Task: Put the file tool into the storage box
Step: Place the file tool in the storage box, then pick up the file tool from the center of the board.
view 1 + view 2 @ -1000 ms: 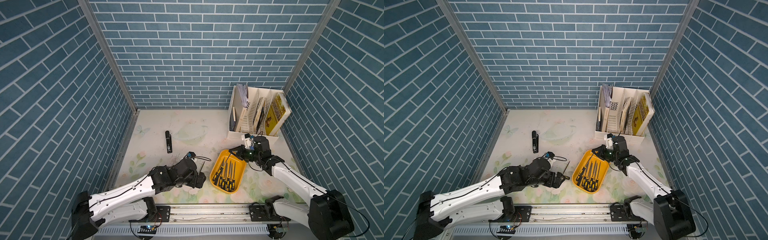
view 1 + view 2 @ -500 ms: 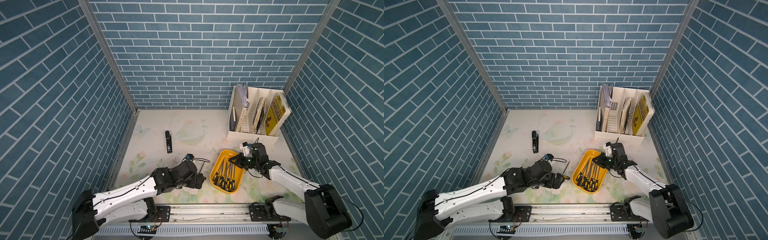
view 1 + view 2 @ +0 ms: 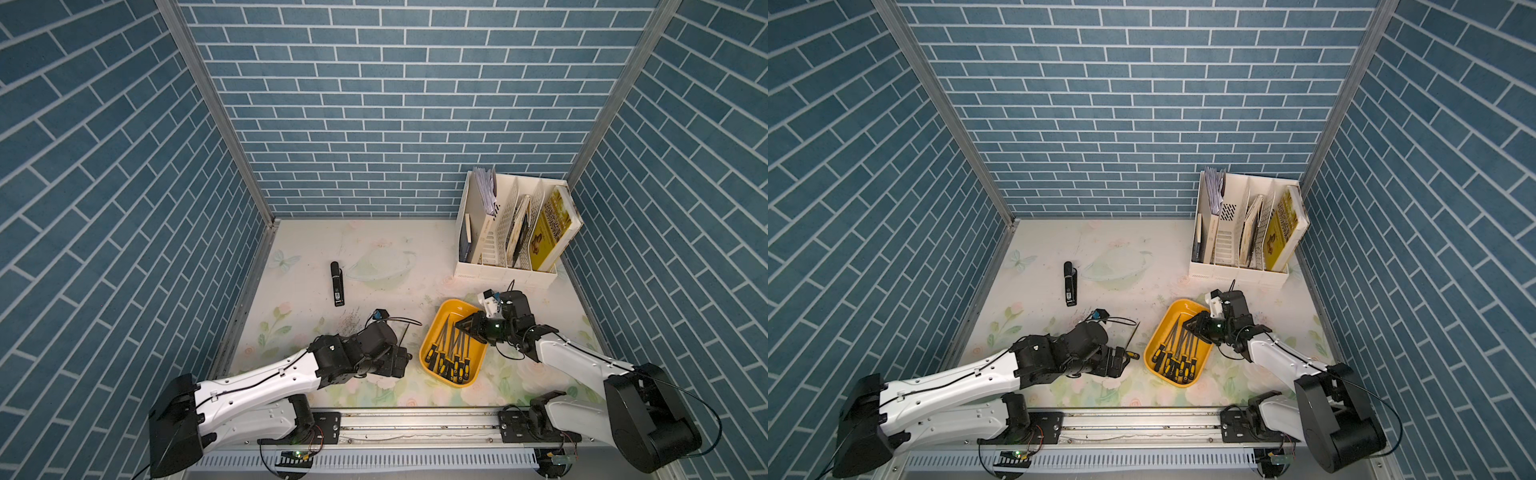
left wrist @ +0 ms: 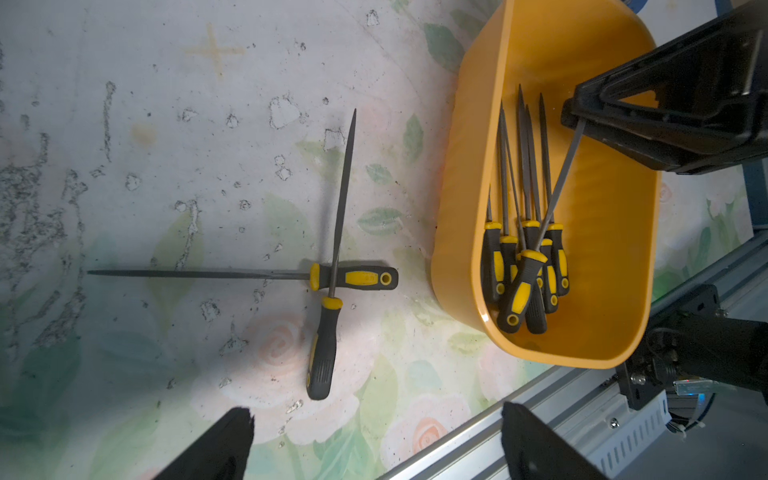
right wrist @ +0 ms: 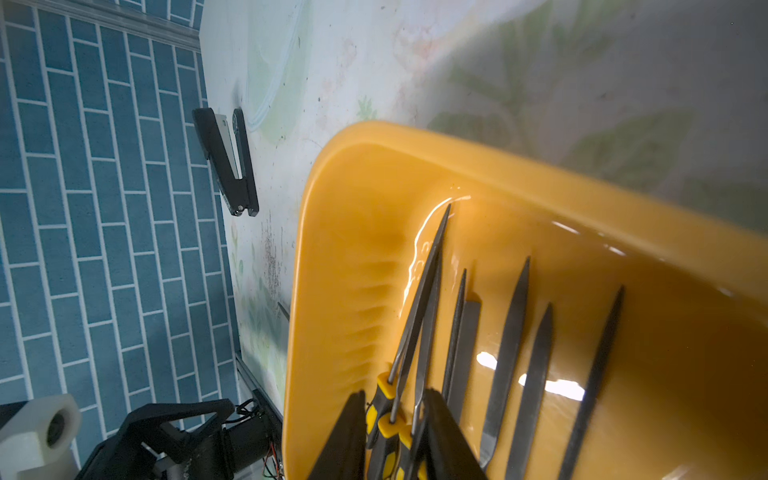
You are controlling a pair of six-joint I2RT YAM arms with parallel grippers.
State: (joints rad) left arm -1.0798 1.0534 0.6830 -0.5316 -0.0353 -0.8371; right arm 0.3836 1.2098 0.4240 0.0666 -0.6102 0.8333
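While the left gripper hangs with its fingers spread wide and holding nothing, two loose steel file tools with black-and-yellow handles lie crossed on the flower-printed table mat just ahead of those fingers, one blade resting over the other's handle. Beyond them, off to one fingertip's side, sits the shallow yellow-orange plastic storage box, rounded at its corners, with a bundle of like files inside, handles together. Over the box the right gripper has its fingers a narrow gap apart, and a flat-bladed file leans from the bundle up against one of them. Farther past these fingers lies a black stapler, and farthest, in a top view, stands a tall white divided rack of books.
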